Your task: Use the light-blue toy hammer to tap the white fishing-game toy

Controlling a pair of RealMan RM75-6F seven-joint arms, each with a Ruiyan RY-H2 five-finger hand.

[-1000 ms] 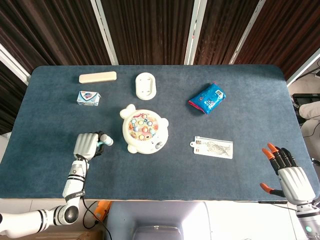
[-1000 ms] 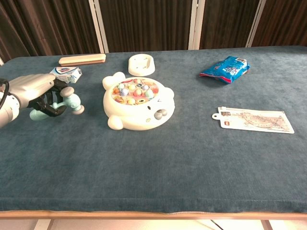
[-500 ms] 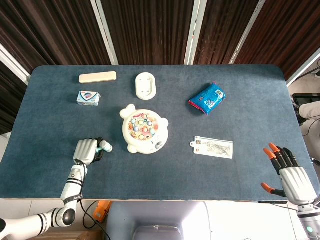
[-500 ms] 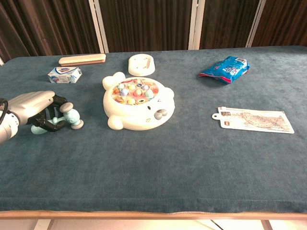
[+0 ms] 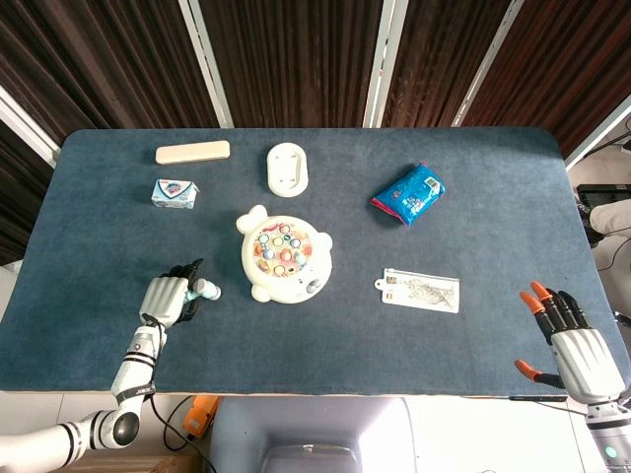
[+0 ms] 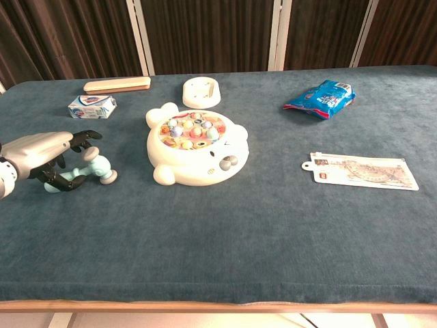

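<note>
Light-blue toy hammer (image 6: 87, 169) lies on the blue table (image 6: 239, 232), just left of the white fishing-game toy (image 6: 194, 145). The left hand (image 6: 42, 156) hovers over its handle with fingers spread, gripping nothing, apparently around a release. The right hand (image 5: 572, 340) rests spread at the near right. No writing is legible on the soap box (image 6: 91, 106) or blue packet (image 6: 321, 97).

The fishing-game toy (image 5: 283, 258) sits mid-table (image 5: 394, 345); the hammer (image 5: 204, 290) lies toward the left edge, the pouch (image 5: 408, 194) right of the middle.
</note>
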